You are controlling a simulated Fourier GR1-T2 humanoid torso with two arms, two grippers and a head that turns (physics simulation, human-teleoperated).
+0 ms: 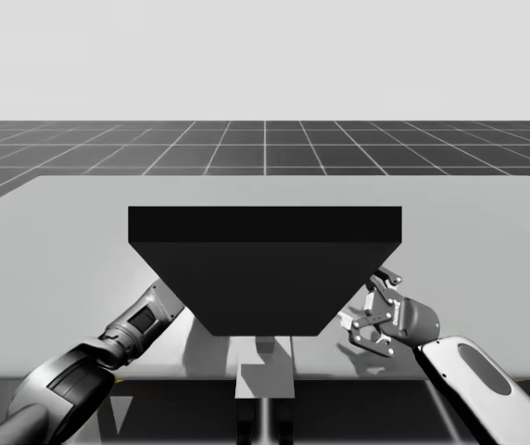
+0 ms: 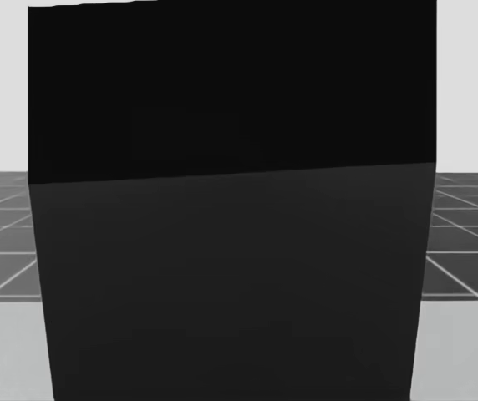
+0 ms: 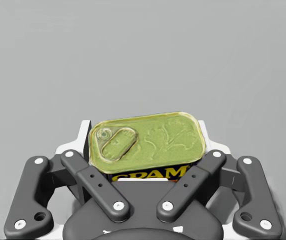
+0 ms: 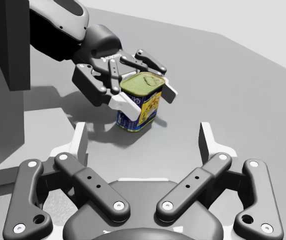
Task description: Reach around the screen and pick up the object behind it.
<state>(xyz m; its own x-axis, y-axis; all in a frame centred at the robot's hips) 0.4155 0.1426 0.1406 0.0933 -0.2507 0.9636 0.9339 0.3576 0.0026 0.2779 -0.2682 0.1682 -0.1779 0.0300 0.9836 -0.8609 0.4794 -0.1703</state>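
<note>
A rectangular can with a yellow-green pull-tab lid [image 3: 148,142] and blue-yellow sides [image 4: 142,107] stands on the grey table behind the black screen [image 1: 265,269]. My left gripper [image 3: 145,132] is shut on the can, a white fingertip pressed to each of two opposite sides. The right wrist view shows that same left gripper [image 4: 145,97] clasping the can's top half, with the can resting on the table. In the high view my left forearm [image 1: 140,320] runs behind the screen's left edge. My right gripper [image 1: 373,311] hangs open beside the screen's right edge, with nothing between its fingers [image 4: 80,142].
The screen [image 2: 231,209] blocks the head view and stands on a grey post [image 1: 265,366] at the table's front edge. The grey table [image 1: 61,241] stretches wide to both sides and behind the screen. A dark grid floor lies beyond it.
</note>
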